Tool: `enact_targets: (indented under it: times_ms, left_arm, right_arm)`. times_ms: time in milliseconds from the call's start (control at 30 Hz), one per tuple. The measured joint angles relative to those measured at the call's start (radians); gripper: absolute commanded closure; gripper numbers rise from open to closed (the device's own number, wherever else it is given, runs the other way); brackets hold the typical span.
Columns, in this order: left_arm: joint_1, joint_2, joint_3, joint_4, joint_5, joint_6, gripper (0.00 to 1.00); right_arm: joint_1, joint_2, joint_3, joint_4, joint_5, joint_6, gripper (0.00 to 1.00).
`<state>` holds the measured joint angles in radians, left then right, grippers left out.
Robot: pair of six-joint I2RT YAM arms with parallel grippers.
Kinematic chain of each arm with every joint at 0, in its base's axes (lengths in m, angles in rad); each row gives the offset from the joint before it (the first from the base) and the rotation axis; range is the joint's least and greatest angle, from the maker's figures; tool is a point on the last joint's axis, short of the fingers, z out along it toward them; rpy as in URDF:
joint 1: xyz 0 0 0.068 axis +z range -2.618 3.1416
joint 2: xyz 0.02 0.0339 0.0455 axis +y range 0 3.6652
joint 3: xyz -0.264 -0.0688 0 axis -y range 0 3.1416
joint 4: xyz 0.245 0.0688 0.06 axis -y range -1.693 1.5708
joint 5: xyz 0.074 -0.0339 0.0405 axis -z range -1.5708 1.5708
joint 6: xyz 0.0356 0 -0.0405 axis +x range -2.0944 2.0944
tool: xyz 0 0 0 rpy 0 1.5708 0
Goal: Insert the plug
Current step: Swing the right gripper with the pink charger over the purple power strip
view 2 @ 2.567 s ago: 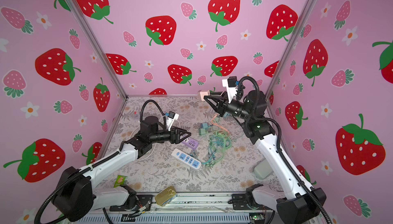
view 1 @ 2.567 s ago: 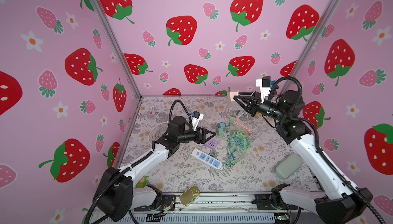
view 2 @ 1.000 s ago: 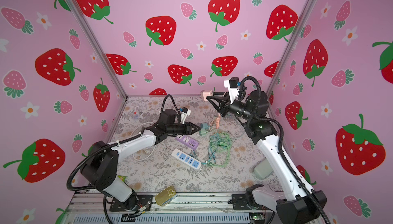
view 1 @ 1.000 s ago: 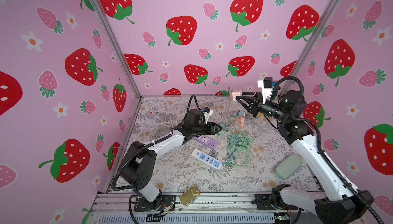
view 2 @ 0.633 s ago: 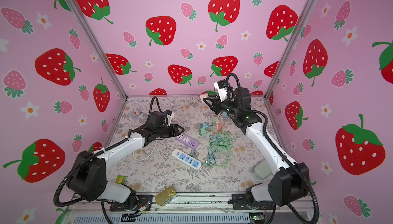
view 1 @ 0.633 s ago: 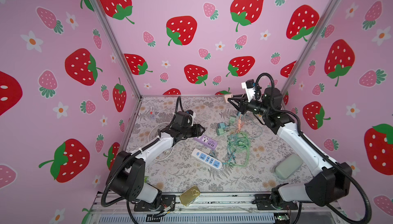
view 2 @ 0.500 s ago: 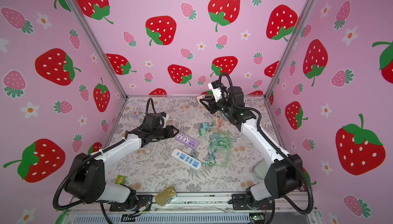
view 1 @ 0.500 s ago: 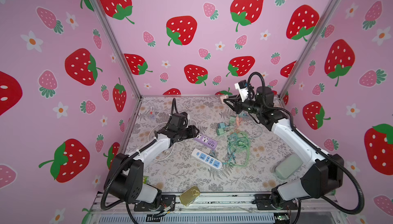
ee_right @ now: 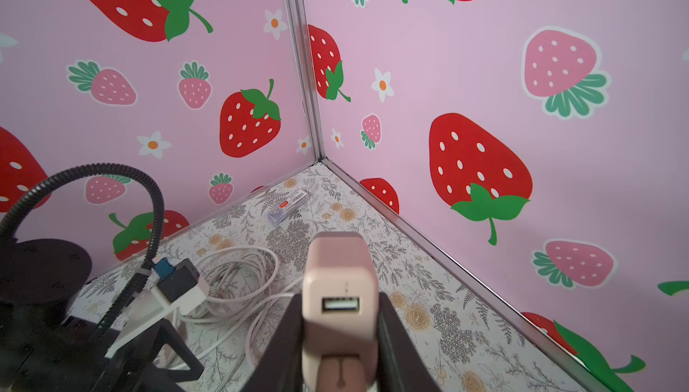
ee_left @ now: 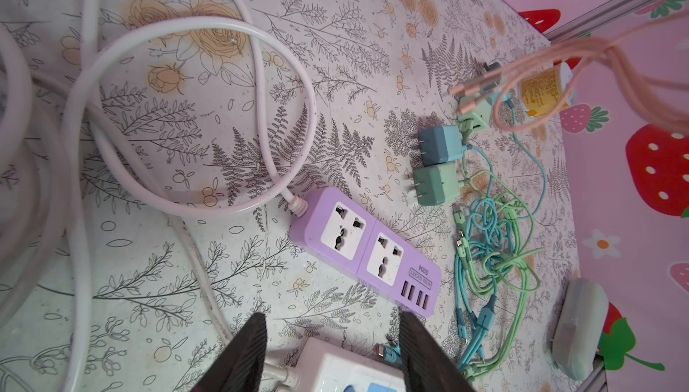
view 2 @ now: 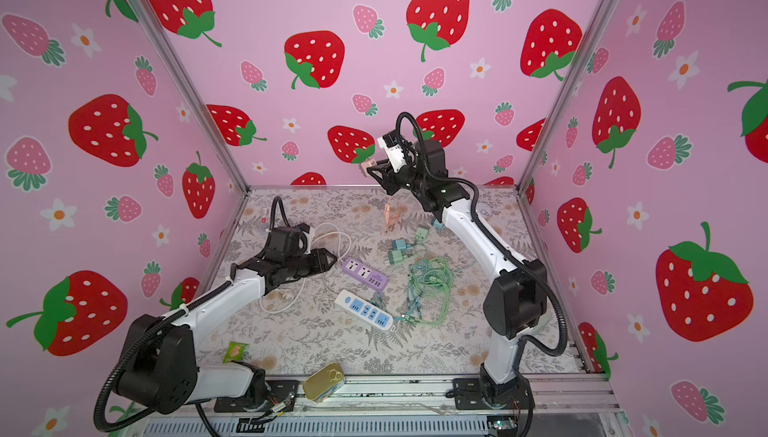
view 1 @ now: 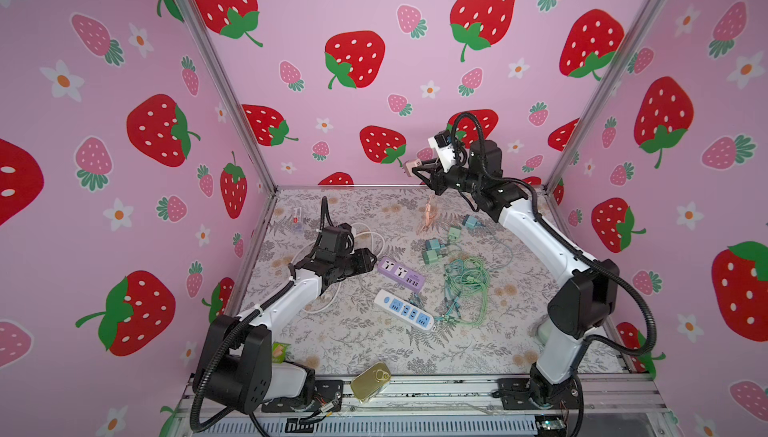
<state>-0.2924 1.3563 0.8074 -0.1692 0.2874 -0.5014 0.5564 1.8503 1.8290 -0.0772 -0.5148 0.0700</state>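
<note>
Right end effector (view 1: pixel 420 174) is holding the plug (ee_right: pixel 341 271) clamped high near the counter's (view 1: pixel 353 343) back edge, left end effector (ee_left: pixel 332 321) is hanging apart by the purple strip (ee_left: pixel 363 250); next, probably aligning it over a socket (ee_left: pixel 343 235).

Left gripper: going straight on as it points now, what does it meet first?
Probably the purple power strip, just ahead of the open left gripper. The white power strip shows between its fingers, seemingly lower; depth unclear.

purple power strip (ee_left: pixel 363 248) | "S204" by USB ports | boxed print beside it: illegible | yellow bottle label (ee_left: pixel 540 92): illegible
</note>
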Motion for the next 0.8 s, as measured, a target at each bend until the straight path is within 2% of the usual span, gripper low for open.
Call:
enact_targets:
  times_ms: [333, 800]
  left_arm:
    - [0.000, 0.029, -0.025, 0.034, 0.006, 0.000, 0.41]
    - [0.001, 0.206, 0.010, 0.085, 0.046, 0.008, 0.51]
  right_arm:
    - [0.013, 0.192, 0.048, -0.080, 0.004, -0.035, 0.96]
    - [0.062, 0.208, 0.027, -0.333, 0.012, -0.082, 0.94]
